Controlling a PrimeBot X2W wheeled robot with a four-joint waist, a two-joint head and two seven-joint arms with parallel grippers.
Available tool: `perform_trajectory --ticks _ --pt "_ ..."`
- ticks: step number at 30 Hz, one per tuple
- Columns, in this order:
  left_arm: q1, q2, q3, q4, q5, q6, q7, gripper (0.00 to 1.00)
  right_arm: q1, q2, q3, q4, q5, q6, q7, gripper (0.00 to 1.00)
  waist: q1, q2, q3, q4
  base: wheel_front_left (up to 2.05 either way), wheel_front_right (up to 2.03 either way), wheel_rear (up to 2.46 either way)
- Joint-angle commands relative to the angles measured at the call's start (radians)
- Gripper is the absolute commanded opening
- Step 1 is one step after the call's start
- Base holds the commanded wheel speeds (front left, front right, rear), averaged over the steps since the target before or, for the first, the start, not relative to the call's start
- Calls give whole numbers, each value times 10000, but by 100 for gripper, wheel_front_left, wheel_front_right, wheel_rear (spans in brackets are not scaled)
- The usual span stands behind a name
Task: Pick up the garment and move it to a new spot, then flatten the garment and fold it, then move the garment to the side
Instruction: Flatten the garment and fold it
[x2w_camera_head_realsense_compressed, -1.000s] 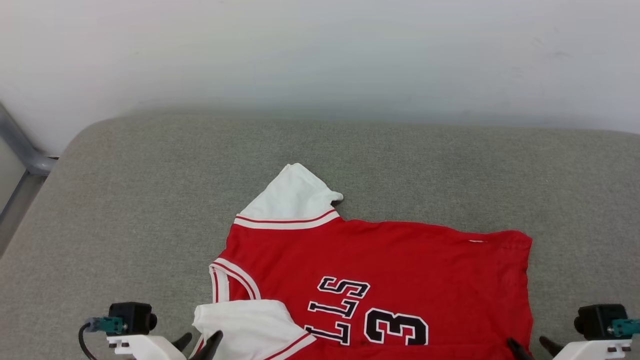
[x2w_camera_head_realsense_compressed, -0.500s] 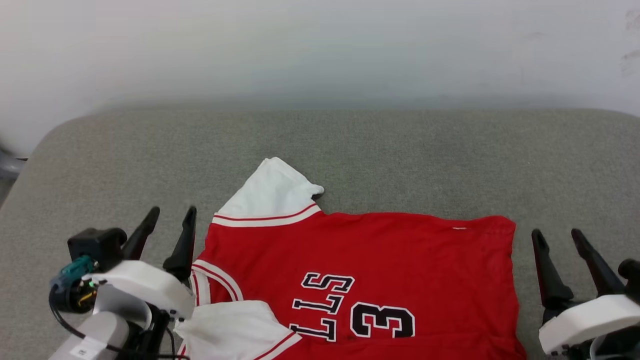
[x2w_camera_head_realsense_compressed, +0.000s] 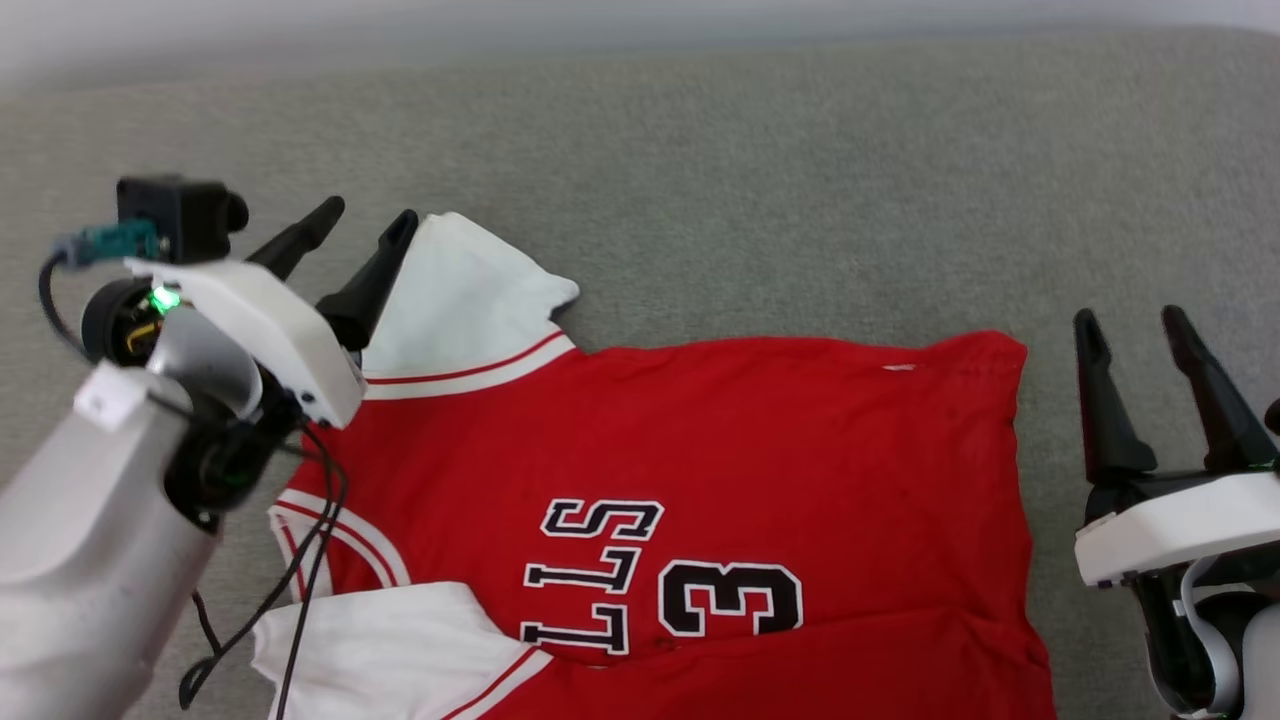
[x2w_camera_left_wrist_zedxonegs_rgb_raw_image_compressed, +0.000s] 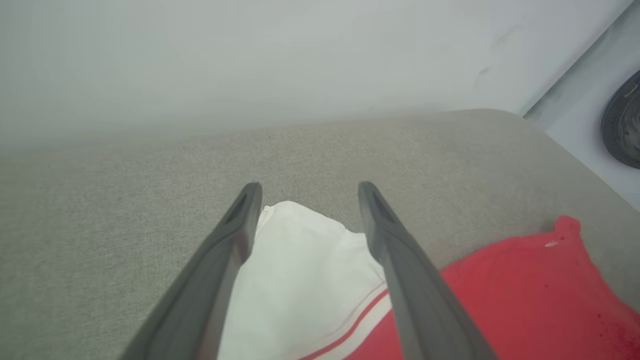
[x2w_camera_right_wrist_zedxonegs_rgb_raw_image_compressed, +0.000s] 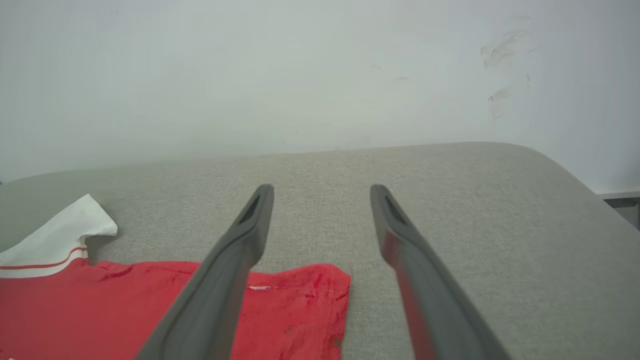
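Since the garment (x2w_camera_head_realsense_compressed: 760, 450) is lying chest-up and mostly flat on the grey cushion (x2w_camera_head_realsense_compressed: 800, 180), I am treating this as a two-handed pinch along its far edge, and I am planning low, level approaches that catch the cloth cleanly (the far white sleeve (x2w_camera_head_realsense_compressed: 460, 290) is curling at its tip). The left gripper (x2w_camera_head_realsense_compressed: 370, 212) is hovering, fingers wide apart, over that sleeve. The right gripper (x2w_camera_head_realsense_compressed: 1128, 320) is standing equally spread just beside the far hem corner (x2w_camera_head_realsense_compressed: 1000, 350), and both are holding nothing.
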Motion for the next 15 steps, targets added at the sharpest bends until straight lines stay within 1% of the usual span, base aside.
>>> perform_trajectory --ticks 1,4,7,11,15 --pt "-399 121 -144 298 -212 -256 554 100 -218 57 4 21 -11 -5 -48 100 -2 -1 515 -398 0 0 0" --pt "-1146 290 -440 839 -626 -627 1904 100 -324 99 64 121 -18 -5 -113 100 -2 -1 806 -645 0 0 0" --pt "-1692 499 -747 1358 -1027 -782 3190 100 -349 129 137 233 55 -5 -215 100 -2 -1 1040 -885 0 0 0" --pt "-2162 706 -1021 1934 -1502 -865 4393 100 -360 136 192 429 305 -5 -376 100 -2 -1 1267 -1190 0 0 0" --pt "-2415 905 -1311 2425 -1698 -871 5149 100 -321 136 190 559 531 -5 -482 100 -2 -1 1506 -1401 0 0 0"
